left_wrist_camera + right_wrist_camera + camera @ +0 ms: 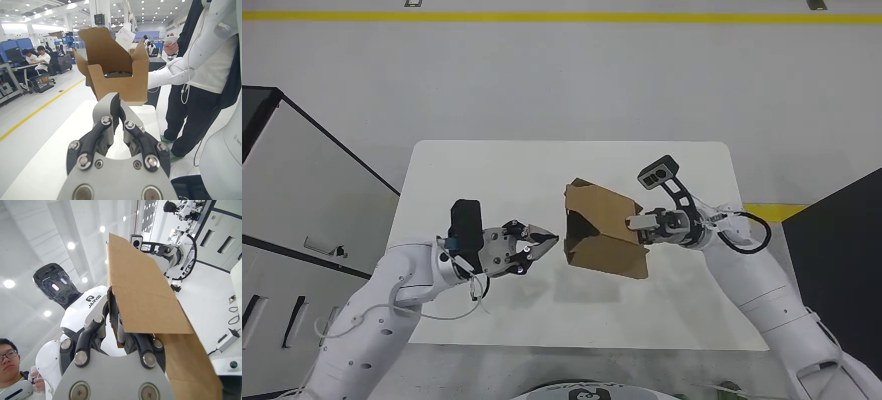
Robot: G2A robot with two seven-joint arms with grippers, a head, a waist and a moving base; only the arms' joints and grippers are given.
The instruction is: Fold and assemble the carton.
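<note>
A brown cardboard carton (604,233) is held tilted above the middle of the white table (492,170), its open end with loose flaps turned toward the left arm. My right gripper (636,224) is shut on a wall of the carton (140,294) at its right side. My left gripper (550,240) sits just left of the carton, apart from it, with its fingers shut on nothing. In the left wrist view the carton (121,83) hangs right beyond the left gripper (118,106), showing its hollow inside and upright flaps.
A grey cabinet (292,190) stands left of the table and a dark panel (842,250) to its right. A yellow floor line (562,17) runs beyond the table. The table's front and far areas are bare white surface.
</note>
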